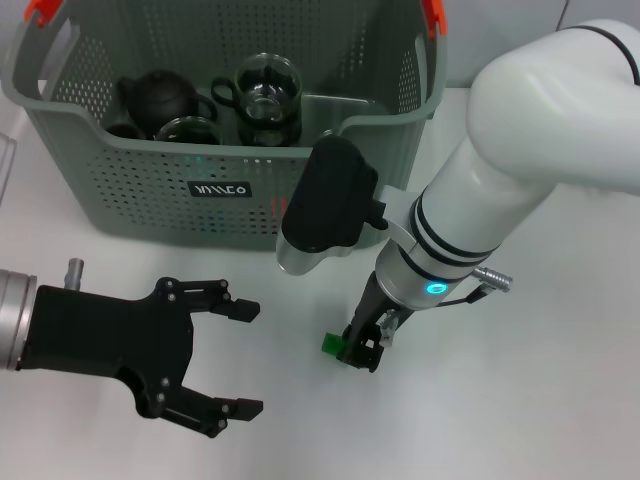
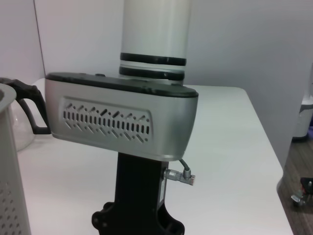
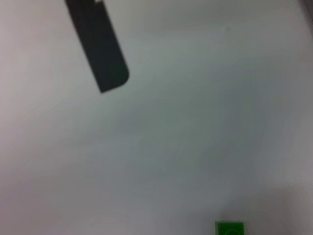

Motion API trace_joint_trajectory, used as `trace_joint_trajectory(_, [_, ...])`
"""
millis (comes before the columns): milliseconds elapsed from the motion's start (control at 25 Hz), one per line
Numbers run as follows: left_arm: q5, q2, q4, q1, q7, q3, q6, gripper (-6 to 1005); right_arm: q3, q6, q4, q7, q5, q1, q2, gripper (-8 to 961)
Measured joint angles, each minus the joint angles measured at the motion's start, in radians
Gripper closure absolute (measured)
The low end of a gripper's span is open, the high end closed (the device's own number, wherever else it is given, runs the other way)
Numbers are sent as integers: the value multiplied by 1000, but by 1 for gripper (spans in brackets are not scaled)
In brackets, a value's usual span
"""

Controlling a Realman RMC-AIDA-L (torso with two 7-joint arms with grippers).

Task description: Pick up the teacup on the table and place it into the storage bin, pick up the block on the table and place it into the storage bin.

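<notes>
The grey-green storage bin (image 1: 120, 190) stands at the back of the white table. Inside it a small glass teacup (image 1: 188, 130) sits beside a black teapot (image 1: 160, 97) and a glass pitcher (image 1: 268, 95). A small green block (image 1: 331, 344) lies on the table in front of the bin and also shows in the right wrist view as the block (image 3: 230, 228). My right gripper (image 1: 363, 350) points straight down, its fingers closed on the block and gripping it. My left gripper (image 1: 245, 360) hovers open and empty to the block's left.
The right arm's silver wrist housing (image 2: 122, 115) fills the left wrist view, with another vessel's black handle (image 2: 29, 105) and the bin wall (image 2: 10, 186) at its side. The table edge (image 2: 266, 132) lies beyond the arm.
</notes>
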Motion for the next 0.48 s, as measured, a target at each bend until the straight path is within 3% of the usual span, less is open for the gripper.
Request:
trace_joint_trajectory(200, [0, 2, 2, 5, -3, -2, 7, 50, 58, -44, -68, -7, -7, -29, -12, 729])
trace_joint_trajectory(480, [0, 3, 0, 47, 9, -91, 8, 50, 327, -180, -367, -55, -65, -158, -16, 714])
